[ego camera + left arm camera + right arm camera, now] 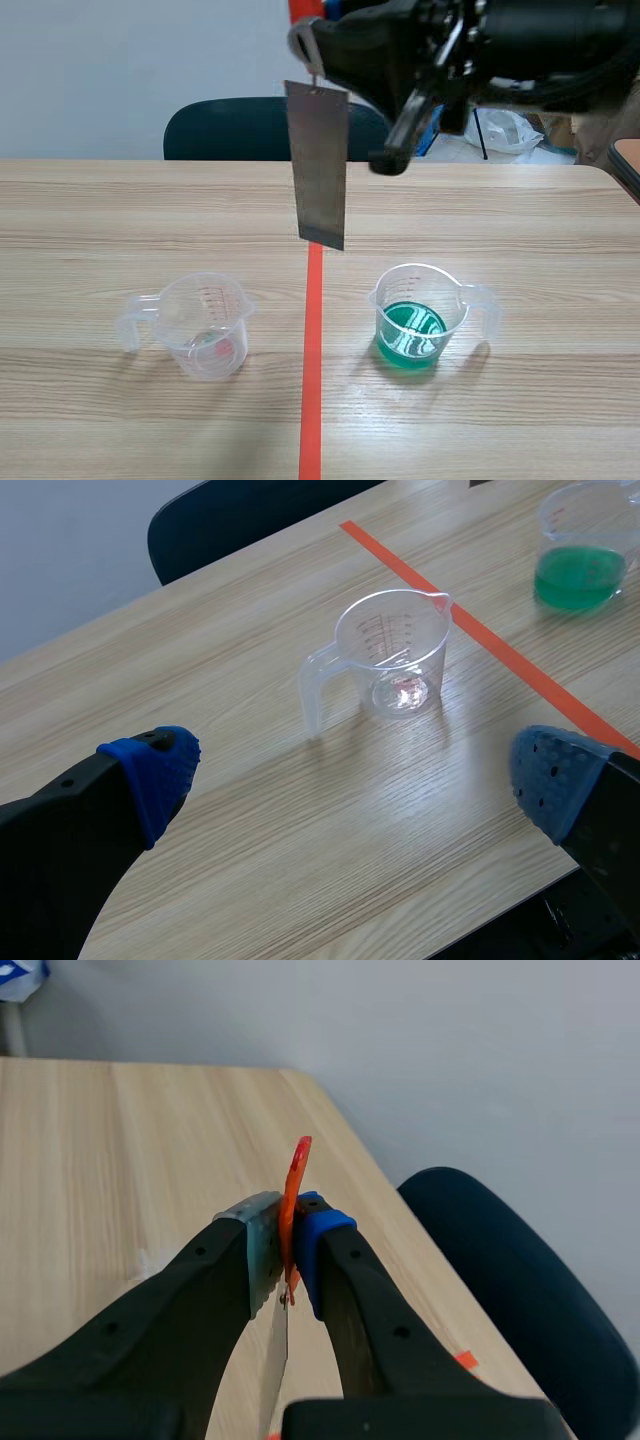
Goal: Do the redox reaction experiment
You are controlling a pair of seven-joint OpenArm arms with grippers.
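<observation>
Your right claw (285, 1260) pinched a thin orange tab (298, 1175) carrying the flat grey metal strip (320, 165), hung high, not yet over the clear cup of green liquid (415, 320). Swinging, it might miss; your left claw (355, 775) gaped empty.

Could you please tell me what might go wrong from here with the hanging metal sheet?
The metal sheet hangs from a thin orange tab pinched in the right pincer, so it could swing or slip free. It is not yet over the green-liquid cup; lowered off-centre, its edge might catch the rim and tip it.
</observation>
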